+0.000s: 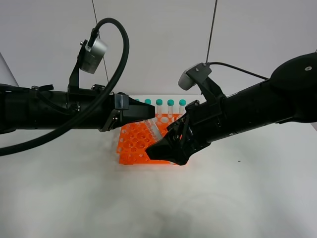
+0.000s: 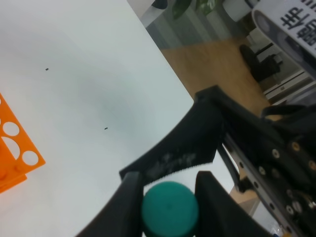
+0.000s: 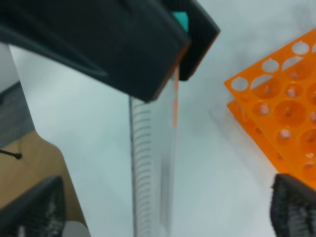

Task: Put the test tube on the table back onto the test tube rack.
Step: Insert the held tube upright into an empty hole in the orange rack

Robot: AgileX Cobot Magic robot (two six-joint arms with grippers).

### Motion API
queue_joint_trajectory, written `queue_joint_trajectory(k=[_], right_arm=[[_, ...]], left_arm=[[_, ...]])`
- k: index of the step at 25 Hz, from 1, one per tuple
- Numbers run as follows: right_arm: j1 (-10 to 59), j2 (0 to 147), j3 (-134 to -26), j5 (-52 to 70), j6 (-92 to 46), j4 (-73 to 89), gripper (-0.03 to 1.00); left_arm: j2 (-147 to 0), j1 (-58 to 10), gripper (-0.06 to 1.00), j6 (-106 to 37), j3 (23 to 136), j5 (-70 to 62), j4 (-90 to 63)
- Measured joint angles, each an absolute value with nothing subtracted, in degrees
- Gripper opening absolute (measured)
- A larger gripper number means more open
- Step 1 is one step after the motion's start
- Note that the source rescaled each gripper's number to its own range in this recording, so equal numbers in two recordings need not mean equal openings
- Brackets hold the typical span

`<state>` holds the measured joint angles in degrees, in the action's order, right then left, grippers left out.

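Teal-capped test tube (image 3: 150, 148) clamped in left gripper (image 2: 170, 197); right gripper (image 3: 163, 210) apparently spread apart.

Rear-row teal-capped tubes (image 1: 170, 103), wooden floor (image 2: 212, 69)

- A white panel (image 2: 290, 22) in the far corner of the left wrist view bears large black characters, seemingly Chinese script lying sideways, cropped by the frame edge and not surely readable
- The test tube (image 3: 150, 163) carries a ladder of fine graduation ticks along its wall; any numerals are too blurred to read
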<state>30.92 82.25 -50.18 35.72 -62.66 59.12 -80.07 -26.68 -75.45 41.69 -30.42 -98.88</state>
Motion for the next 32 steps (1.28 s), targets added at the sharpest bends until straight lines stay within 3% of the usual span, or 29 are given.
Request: queue_joint_trajectory(k=[4, 8, 15, 19, 32], right_arm=[[30.9, 77.5, -50.2, 37.7, -55.9, 52.6, 1.0], [30.9, 70.2, -51.2, 41.2, -42.7, 40.5, 1.0], [30.4, 69.0, -62.2, 50.4, -17.7, 14.2, 1.0], [26.4, 73.1, -65.7, 52.2, -9.6, 6.8, 1.0], [6.5, 84.6, -67.3, 56.3, -6.8, 3.7, 1.0]], left_arm=[[-80.1, -26.7, 0.0, -75.5, 41.7, -30.4, -98.9], [-80.1, -26.7, 0.0, -75.5, 41.7, -30.4, -98.9], [-80.1, -26.7, 0.0, -75.5, 41.7, -30.4, -98.9], [-80.1, -26.7, 0.0, -75.5, 41.7, -30.4, -98.9], [-80.1, -26.7, 0.0, -75.4, 41.7, -30.4, -98.9]])
